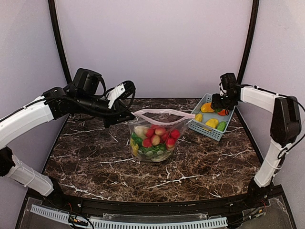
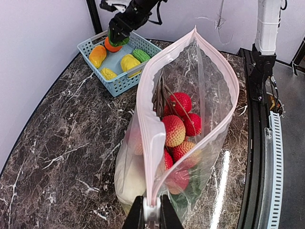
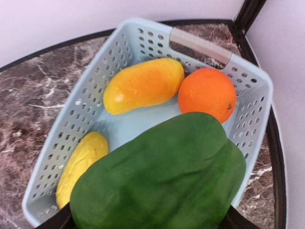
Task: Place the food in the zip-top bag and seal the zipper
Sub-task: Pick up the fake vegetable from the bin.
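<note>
The clear zip-top bag [image 1: 155, 138] stands upright mid-table with its mouth open. Inside lie round red fruits [image 2: 174, 130], green leafy pieces [image 1: 155, 149] and a long white vegetable [image 2: 128, 176]. My left gripper [image 2: 151, 214] is shut on the near end of the pink zipper [image 2: 147, 119], holding that corner up. My right gripper [image 1: 218, 104] hovers over the blue-grey basket [image 1: 209, 128], shut on a big dark green vegetable [image 3: 162, 176] that fills the right wrist view. Only the tips of its black fingers [image 3: 59, 220] show beside it.
Still in the basket [image 3: 76, 124] are a yellow-orange mango-like piece [image 3: 143, 85], an orange [image 3: 207, 93] and a bumpy yellow piece [image 3: 81, 164]. A second green piece [image 1: 221, 126] lies at its near end. Dark marble table [image 1: 95, 157] surrounds the bag.
</note>
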Controlling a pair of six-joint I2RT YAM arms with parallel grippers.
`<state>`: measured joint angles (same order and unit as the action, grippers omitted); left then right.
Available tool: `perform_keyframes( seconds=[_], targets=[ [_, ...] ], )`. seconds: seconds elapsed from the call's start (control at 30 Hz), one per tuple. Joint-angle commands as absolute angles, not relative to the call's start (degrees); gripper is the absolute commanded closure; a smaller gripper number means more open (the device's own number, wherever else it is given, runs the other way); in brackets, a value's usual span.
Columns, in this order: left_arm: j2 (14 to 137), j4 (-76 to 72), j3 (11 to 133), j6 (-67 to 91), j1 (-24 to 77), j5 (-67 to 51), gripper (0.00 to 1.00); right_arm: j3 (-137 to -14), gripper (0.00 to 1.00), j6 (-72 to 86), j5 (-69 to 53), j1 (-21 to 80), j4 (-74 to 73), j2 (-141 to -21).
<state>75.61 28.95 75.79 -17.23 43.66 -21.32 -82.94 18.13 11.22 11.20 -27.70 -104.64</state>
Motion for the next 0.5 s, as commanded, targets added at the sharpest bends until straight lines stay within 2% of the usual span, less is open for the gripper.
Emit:
perform_keyframes(
  seconds=[0.0, 0.23, 0.47],
  targets=[
    [73.8, 27.8, 74.3, -16.5, 43.9, -22.4, 0.99, -77.9, 0.47, 11.3, 4.5, 11.6, -24.8, -93.4],
    [72.6, 26.3, 73.5, -15.9, 43.9, -22.4, 0.99, -72.4, 0.47, 4.6, -13.3, 15.7, -22.9, -76.9],
    [71.7, 25.8, 73.3, -15.8, 43.9, -22.5, 0.99, -72.8, 0.46, 0.5, -28.9, 24.0, -19.4, -69.1]
  ],
)
